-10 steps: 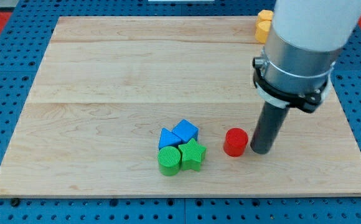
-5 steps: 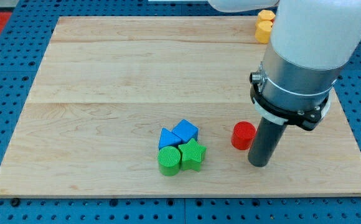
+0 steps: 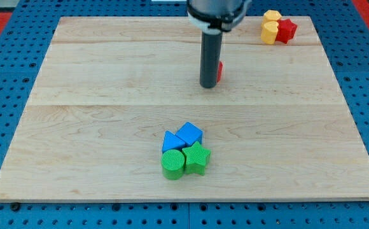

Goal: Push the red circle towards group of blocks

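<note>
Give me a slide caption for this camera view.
My tip hides most of the red circle, far above the blue-green group.

Rod upright, my tip (image 3: 208, 86) on board, upper-mid.

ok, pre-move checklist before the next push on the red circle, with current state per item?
1. Red circle located: cannot tell fully; only a red sliver shows at the rod's right edge, the rest is hidden.
2. My tip beside the red circle: ok, close on its left; contact cannot be told.
3. Tip on the far side from the group: ok; a push from this side sends the circle to the view's right, toward the group.
4. Target group intact: ok; yellow hexagon, yellow heart, red star clustered.
5. Yellow blocks and red star at the end of the path: ok, top right corner.
</note>
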`<move>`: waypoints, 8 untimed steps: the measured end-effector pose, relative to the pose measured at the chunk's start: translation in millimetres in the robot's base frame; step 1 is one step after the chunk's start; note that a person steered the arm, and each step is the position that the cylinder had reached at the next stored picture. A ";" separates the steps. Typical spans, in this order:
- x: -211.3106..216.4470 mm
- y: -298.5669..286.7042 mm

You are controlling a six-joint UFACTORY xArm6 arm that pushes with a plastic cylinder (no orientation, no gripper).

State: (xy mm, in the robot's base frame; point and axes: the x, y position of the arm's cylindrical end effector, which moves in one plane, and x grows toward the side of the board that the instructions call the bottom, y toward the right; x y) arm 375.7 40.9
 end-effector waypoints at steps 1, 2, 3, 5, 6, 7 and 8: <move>-41.8 0.0; -79.5 8.2; -107.7 28.8; -127.6 64.2; -113.3 60.9; -96.3 62.9; -98.1 82.9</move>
State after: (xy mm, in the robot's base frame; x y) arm 277.5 123.8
